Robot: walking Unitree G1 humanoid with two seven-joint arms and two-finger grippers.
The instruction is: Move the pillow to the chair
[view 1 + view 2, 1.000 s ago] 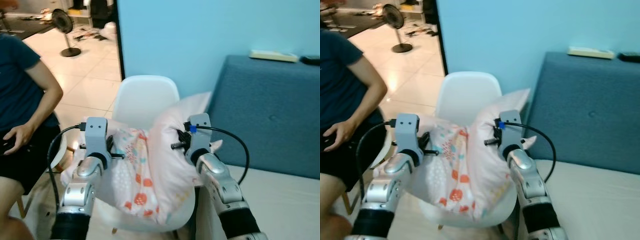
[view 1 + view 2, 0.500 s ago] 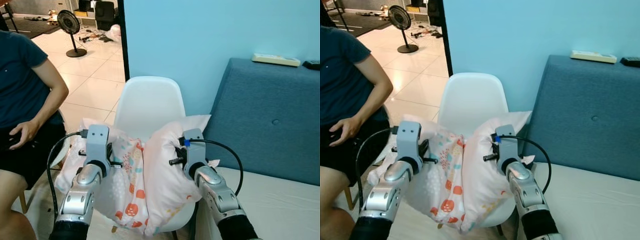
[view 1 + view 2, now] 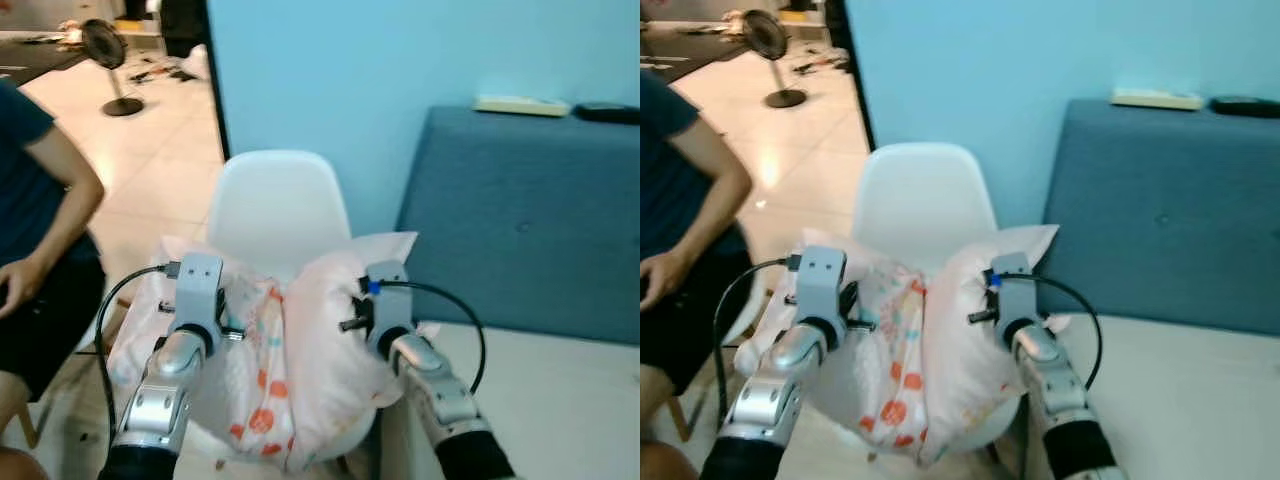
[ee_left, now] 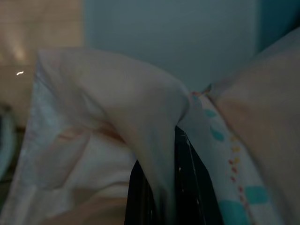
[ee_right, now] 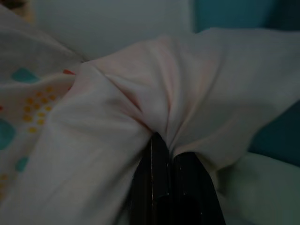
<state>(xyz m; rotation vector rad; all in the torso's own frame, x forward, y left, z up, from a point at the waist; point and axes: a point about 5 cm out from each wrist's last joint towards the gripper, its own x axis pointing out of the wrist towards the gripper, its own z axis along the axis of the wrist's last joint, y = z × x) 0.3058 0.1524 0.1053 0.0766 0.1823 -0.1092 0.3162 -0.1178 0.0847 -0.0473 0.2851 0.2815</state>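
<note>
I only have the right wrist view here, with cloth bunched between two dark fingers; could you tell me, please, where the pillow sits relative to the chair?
Observer: The pillow hangs folded over the white chair seat, held between both arms.
Operator: Is the left gripper holding it too?
Observer: Yes, the left gripper is shut on a fold of cloth, like the right gripper.
Operator: Anything nearby to mind?
Observer: A person sits to the robot's left of the chair.

Two silver arms are seen with boxy grey wrists, looped black cables and, on the right wrist, a blue tag.
</note>
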